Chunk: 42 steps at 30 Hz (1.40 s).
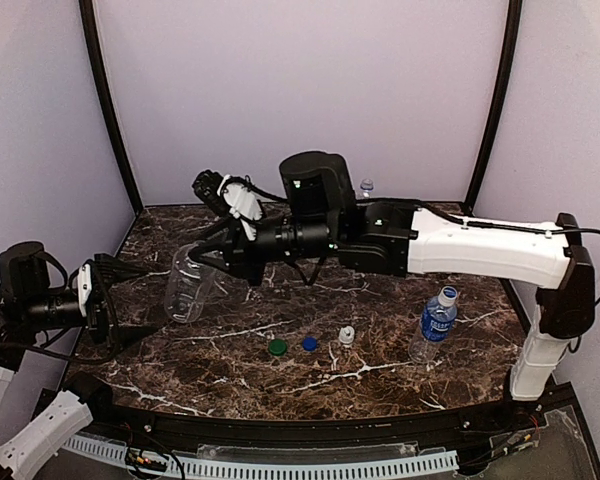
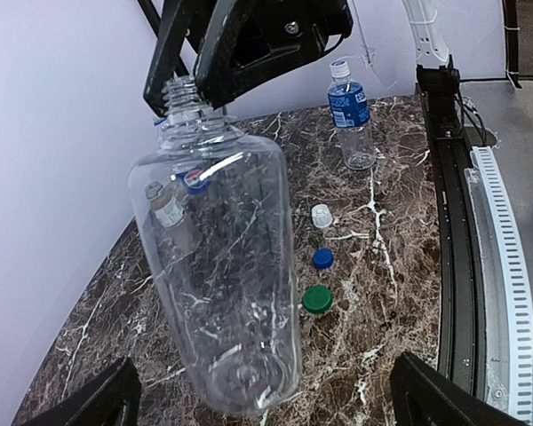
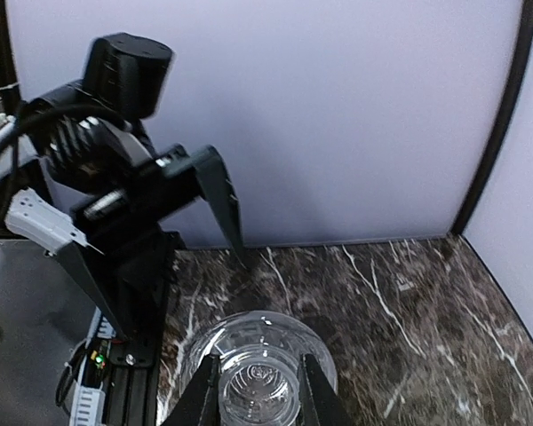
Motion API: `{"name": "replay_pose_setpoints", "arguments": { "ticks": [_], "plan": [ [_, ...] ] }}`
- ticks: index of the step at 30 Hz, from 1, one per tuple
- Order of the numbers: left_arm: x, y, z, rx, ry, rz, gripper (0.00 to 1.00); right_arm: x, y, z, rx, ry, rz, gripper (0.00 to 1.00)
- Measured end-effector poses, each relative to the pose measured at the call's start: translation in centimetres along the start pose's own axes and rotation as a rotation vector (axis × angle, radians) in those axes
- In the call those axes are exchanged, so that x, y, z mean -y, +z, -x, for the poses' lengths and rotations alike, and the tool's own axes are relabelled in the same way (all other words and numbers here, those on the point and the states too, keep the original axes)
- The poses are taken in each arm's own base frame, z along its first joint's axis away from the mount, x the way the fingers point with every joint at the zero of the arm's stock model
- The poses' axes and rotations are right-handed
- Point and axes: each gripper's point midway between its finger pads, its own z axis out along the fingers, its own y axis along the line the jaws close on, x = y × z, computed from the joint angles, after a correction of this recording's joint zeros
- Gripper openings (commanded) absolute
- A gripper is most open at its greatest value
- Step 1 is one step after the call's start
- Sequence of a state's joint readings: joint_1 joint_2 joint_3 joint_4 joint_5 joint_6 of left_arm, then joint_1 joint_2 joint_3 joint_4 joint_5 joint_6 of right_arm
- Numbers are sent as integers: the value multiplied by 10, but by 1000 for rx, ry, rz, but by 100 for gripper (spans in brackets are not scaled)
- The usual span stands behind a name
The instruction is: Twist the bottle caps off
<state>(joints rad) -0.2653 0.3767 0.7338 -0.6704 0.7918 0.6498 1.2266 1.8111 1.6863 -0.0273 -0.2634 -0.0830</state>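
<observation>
My right gripper (image 1: 208,256) is shut on the threaded neck of the plain clear bottle (image 1: 188,287), which has no cap and hangs tilted over the left of the table. In the right wrist view its fingers (image 3: 198,393) flank the open bottle mouth (image 3: 258,390). My left gripper (image 1: 140,300) is open, its jaws wide on either side of the bottle's base (image 2: 249,373) without touching it. A green cap (image 1: 277,347), a dark blue cap (image 1: 309,343) and a white cap (image 1: 347,336) lie loose on the table. The blue-label bottle (image 1: 436,325) stands upright with its cap (image 1: 448,296) on.
Two more small bottles stand at the back; through the clear bottle I see the brown one (image 2: 167,209) and a blue-topped one (image 2: 195,182). One bottle top (image 1: 366,186) shows behind the right arm (image 1: 480,248). A black rail (image 1: 310,430) edges the table's front.
</observation>
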Motion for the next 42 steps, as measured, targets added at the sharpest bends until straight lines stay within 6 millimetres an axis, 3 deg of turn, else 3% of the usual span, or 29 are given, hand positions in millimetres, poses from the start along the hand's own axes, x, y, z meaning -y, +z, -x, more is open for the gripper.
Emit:
{"name": "replay_pose_setpoints", "arguments": {
  "ticks": [2, 5, 10, 14, 18, 22, 26, 31, 40, 41, 42],
  "plan": [
    [-3, 0, 0, 5, -4, 22, 99, 24, -16, -12, -62, 40, -85, 0],
    [-7, 1, -3, 14, -27, 49, 99, 70, -55, -37, -163, 125, -256, 0],
    [-22, 9, -21, 23, -151, 129, 99, 135, -153, -94, -318, 281, -587, 0],
    [-42, 16, -48, 19, -303, 238, 99, 164, -223, -133, -378, 387, -780, 0],
    [-61, 17, -71, 23, -436, 353, 99, 209, -288, -163, -404, 473, -974, 0],
    [-74, 14, -92, 36, -541, 450, 99, 254, -333, -184, -398, 515, -1108, 0],
    [-81, 9, -104, 26, -584, 514, 99, 295, -359, -215, -393, 566, -1182, 0],
    [-87, 5, -106, 24, -582, 556, 99, 329, -367, -252, -461, 587, -1225, 0],
    [-86, 6, -113, 15, -590, 560, 99, 348, -360, -260, -472, 540, -1234, 0],
    [-86, 6, -113, 15, -590, 560, 99, 348, -360, -260, -472, 539, -1235, 9],
    [-86, 6, -113, 15, -590, 560, 99, 349, -360, -260, -473, 537, -1234, 26]
  ]
}}
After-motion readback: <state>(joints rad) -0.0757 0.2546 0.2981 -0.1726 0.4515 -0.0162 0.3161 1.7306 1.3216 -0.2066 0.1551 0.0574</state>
